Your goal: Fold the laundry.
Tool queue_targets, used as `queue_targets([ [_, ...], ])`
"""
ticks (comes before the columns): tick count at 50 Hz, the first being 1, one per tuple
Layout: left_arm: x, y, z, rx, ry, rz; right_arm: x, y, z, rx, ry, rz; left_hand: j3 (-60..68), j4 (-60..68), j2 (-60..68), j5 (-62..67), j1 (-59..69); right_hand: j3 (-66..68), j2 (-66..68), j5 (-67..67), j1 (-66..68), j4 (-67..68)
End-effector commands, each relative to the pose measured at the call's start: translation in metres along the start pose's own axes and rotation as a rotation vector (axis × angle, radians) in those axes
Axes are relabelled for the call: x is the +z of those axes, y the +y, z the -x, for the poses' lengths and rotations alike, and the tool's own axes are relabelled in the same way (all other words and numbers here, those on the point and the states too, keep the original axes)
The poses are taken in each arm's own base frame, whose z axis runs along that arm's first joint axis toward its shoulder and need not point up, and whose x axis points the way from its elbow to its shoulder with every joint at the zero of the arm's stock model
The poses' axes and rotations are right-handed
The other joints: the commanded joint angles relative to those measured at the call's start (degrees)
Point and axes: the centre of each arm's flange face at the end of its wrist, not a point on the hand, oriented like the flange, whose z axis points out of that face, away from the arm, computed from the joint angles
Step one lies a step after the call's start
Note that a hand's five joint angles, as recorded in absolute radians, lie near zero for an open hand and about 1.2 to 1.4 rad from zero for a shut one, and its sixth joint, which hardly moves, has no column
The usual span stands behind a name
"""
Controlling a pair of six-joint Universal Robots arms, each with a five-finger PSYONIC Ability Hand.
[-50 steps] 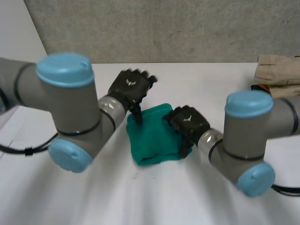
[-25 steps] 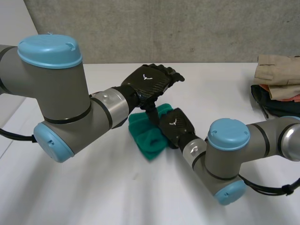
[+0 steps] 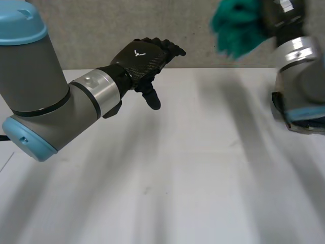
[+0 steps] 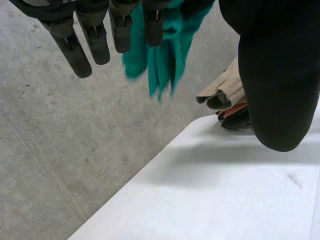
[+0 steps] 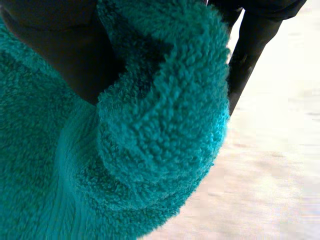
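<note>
My right hand [image 3: 282,15] is raised high above the table's far right side and is shut on a green fleecy cloth [image 3: 236,25], which hangs bunched from it. In the right wrist view the cloth [image 5: 125,140] is wadded between the thumb [image 5: 50,45] and the fingers [image 5: 250,50]. My left hand [image 3: 143,57] hovers open over the back middle of the white table [image 3: 177,168], fingers straight and holding nothing. From the left wrist view the cloth [image 4: 160,55] dangles beyond the left hand's fingertips [image 4: 95,42].
A pile of folded clothes [image 4: 225,92], beige on top of orange and dark pieces, lies at the table's far right corner. A grey wall [image 3: 101,30] stands behind the table's back edge. My right arm [image 3: 299,76] rises steeply at the right.
The right hand closed on the green cloth and lifted it off the table, up and to the right. The left hand came off the cloth and stayed open.
</note>
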Motion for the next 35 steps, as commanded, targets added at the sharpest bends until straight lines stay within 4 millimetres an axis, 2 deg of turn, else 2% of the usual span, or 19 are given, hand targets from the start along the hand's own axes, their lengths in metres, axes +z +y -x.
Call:
queue_targets([
  [1, -0.003, 0.007, -0.004, -0.022, 0.008, 0.025, 0.004, 0.064, -0.109, -0.099, 0.143, 0.041, 0.97, 1.65, 1.41, 0.23, 2.22, 14.18, 14.24, 15.87, 20.27, 11.87],
  [2, -0.004, 0.009, -0.004, -0.024, 0.009, 0.029, 0.000, 0.085, -0.122, -0.110, 0.130, 0.070, 0.97, 1.65, 1.41, 0.23, 2.22, 14.18, 14.24, 15.87, 20.27, 11.87],
  [4, -0.005, 0.012, -0.006, -0.028, 0.013, 0.040, -0.007, 0.104, -0.131, -0.114, 0.105, 0.101, 0.97, 1.65, 1.41, 0.23, 2.22, 14.18, 14.24, 15.87, 20.27, 11.87],
  [5, -0.005, 0.013, -0.007, -0.029, 0.014, 0.044, -0.016, 0.124, -0.137, -0.114, 0.075, 0.135, 0.97, 1.65, 1.41, 0.23, 2.22, 14.18, 14.24, 15.87, 20.27, 11.87],
  [7, -0.006, 0.018, -0.008, -0.035, 0.018, 0.058, -0.026, 0.142, -0.145, -0.111, 0.047, 0.174, 0.80, 1.48, 1.25, 0.07, 2.05, 14.18, 14.24, 15.87, 20.27, 11.87],
  [8, -0.006, 0.019, -0.010, -0.035, 0.022, 0.061, -0.032, 0.153, -0.148, -0.105, 0.035, 0.198, 0.80, 1.48, 1.25, 0.07, 2.05, 14.18, 14.24, 15.87, 20.27, 11.87],
  [9, -0.006, 0.020, -0.010, -0.036, 0.023, 0.063, -0.048, 0.174, -0.154, -0.088, 0.007, 0.254, 0.97, 1.65, 1.41, 0.23, 2.22, 14.18, 14.24, 15.87, 20.27, 11.87],
  [12, -0.007, 0.024, -0.012, -0.041, 0.027, 0.077, -0.066, 0.194, -0.160, -0.055, -0.035, 0.321, 0.97, 1.65, 1.41, 0.23, 2.22, 14.18, 14.24, 15.87, 20.27, 11.87],
  [13, -0.007, 0.025, -0.012, -0.041, 0.027, 0.079, -0.078, 0.204, -0.164, -0.030, -0.065, 0.359, 0.80, 1.48, 1.25, 0.07, 2.05, 14.18, 14.24, 15.87, 20.27, 11.87],
  [17, -0.008, 0.028, -0.013, -0.045, 0.031, 0.090, -0.096, 0.215, -0.183, 0.000, -0.101, 0.406, 0.80, 1.48, 1.25, 0.07, 2.05, 14.18, 14.24, 15.87, 20.27, 11.87],
  [20, -0.008, 0.029, -0.013, -0.048, 0.030, 0.093, -0.102, 0.218, -0.195, 0.025, -0.104, 0.417, 0.97, 1.65, 1.41, 0.23, 2.22, 14.18, 14.24, 15.87, 20.27, 11.87],
  [23, -0.008, 0.029, -0.014, -0.047, 0.030, 0.092, -0.102, 0.217, -0.201, 0.063, -0.105, 0.412, 0.97, 1.65, 1.41, 0.23, 2.22, 14.18, 14.24, 15.87, 20.27, 11.87],
  [29, -0.009, 0.027, -0.016, -0.046, 0.036, 0.089, -0.095, 0.213, -0.234, 0.153, -0.034, 0.376, 0.97, 1.65, 1.41, 0.23, 2.22, 14.18, 14.24, 15.87, 20.27, 11.87],
  [30, -0.009, 0.026, -0.017, -0.046, 0.038, 0.087, -0.094, 0.211, -0.236, 0.155, -0.029, 0.373, 0.97, 1.65, 1.41, 0.23, 2.22, 4.74, 4.81, 6.44, 10.84, 2.44],
  [31, -0.009, 0.026, -0.018, -0.045, 0.040, 0.086, -0.093, 0.210, -0.237, 0.158, -0.028, 0.370, 0.97, 1.65, 1.41, 0.23, 2.22, -12.50, -12.44, -10.81, -6.41, -14.81],
  [32, -0.010, 0.025, -0.018, -0.045, 0.041, 0.085, -0.091, 0.206, -0.238, 0.154, -0.026, 0.364, 0.97, 1.65, 1.41, 0.23, 2.22, -52.64, -52.58, -50.95, -46.55, -54.95],
  [35, -0.012, 0.020, -0.019, -0.041, 0.040, 0.074, -0.088, 0.197, -0.242, 0.144, -0.015, 0.355, 0.97, 1.65, 1.41, 0.23, 2.22, -55.82, -55.76, -54.13, -49.73, -58.13],
])
